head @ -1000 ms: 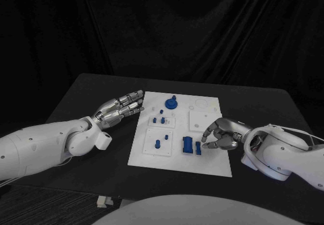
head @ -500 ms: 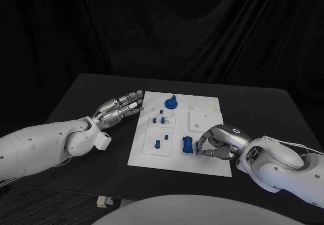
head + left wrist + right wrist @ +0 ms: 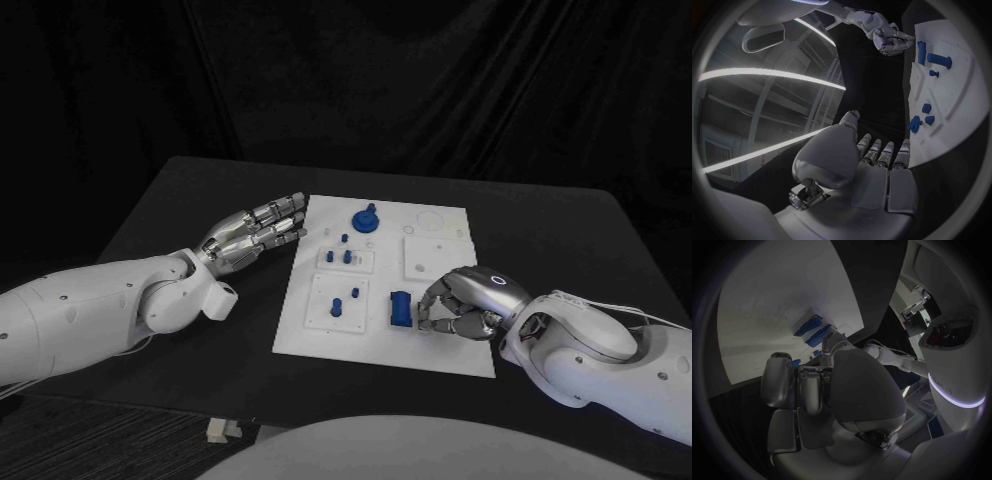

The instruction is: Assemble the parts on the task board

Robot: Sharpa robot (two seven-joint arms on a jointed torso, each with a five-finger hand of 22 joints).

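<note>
White task board (image 3: pixel 325 335) mid-table, several blue parts standing in it. Right hand (image 3: pixel 464 303) curls onto a blue block (image 3: pixel 426 314); grip unclear. Left hand (image 3: pixel 255 232) open beside the board. Assembly looks unfinished.

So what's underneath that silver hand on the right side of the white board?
The right hand is curled over the near right part of the task board, beside a tall blue block. A smaller blue part sits at its fingertips; whether it is gripped is hidden.
</note>
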